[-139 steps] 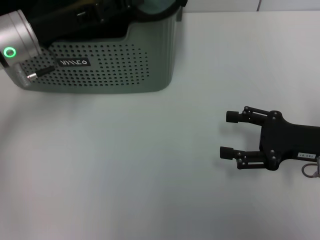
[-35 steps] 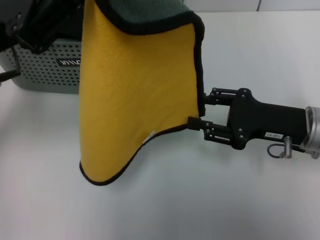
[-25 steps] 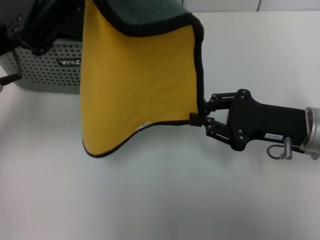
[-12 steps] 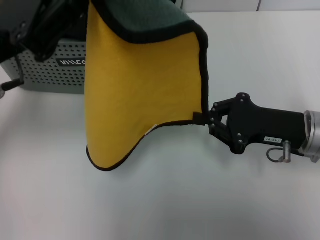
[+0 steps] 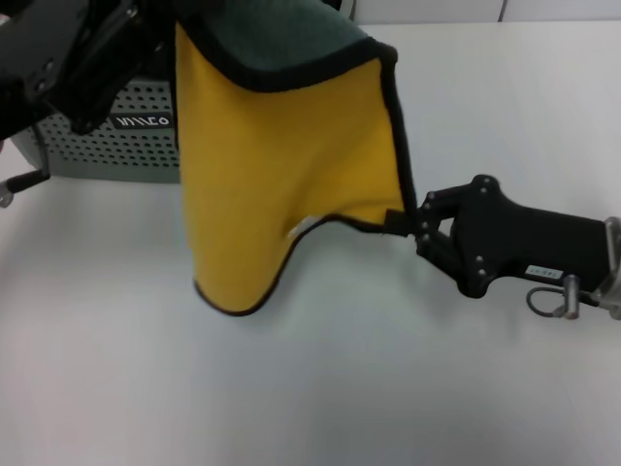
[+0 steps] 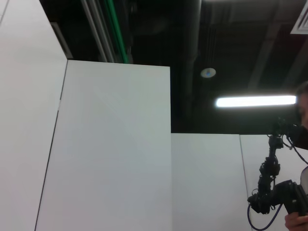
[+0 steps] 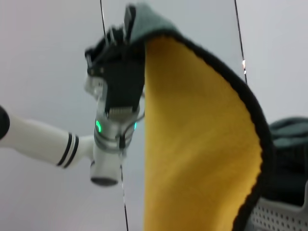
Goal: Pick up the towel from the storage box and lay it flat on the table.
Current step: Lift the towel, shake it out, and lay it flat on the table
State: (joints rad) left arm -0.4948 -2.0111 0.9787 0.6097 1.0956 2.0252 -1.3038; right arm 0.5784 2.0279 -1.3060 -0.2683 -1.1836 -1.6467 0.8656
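Observation:
The towel (image 5: 281, 165) hangs in the air over the table (image 5: 291, 398), yellow face toward me, grey-green face folded over at the top, with black edging and a small white label (image 5: 303, 227). My left gripper (image 5: 163, 17) holds its upper left corner high in front of the storage box (image 5: 116, 146). My right gripper (image 5: 402, 222) is shut on the towel's right edge near the lower corner. The right wrist view shows the towel (image 7: 192, 144), the left gripper (image 7: 129, 26) gripping its top, and the storage box (image 7: 284, 214). The left wrist view shows no task object.
The pale green storage box stands at the table's back left, partly hidden by the left arm and the towel. White tabletop lies below and in front of the hanging towel. The left wrist view shows walls, ceiling, a lamp, and a robot arm and part of a person at the right.
The towel came out of the box and hangs from the left gripper. The right gripper closed on its right edge and shifted right. The towel's bottom edge has risen and moved right.

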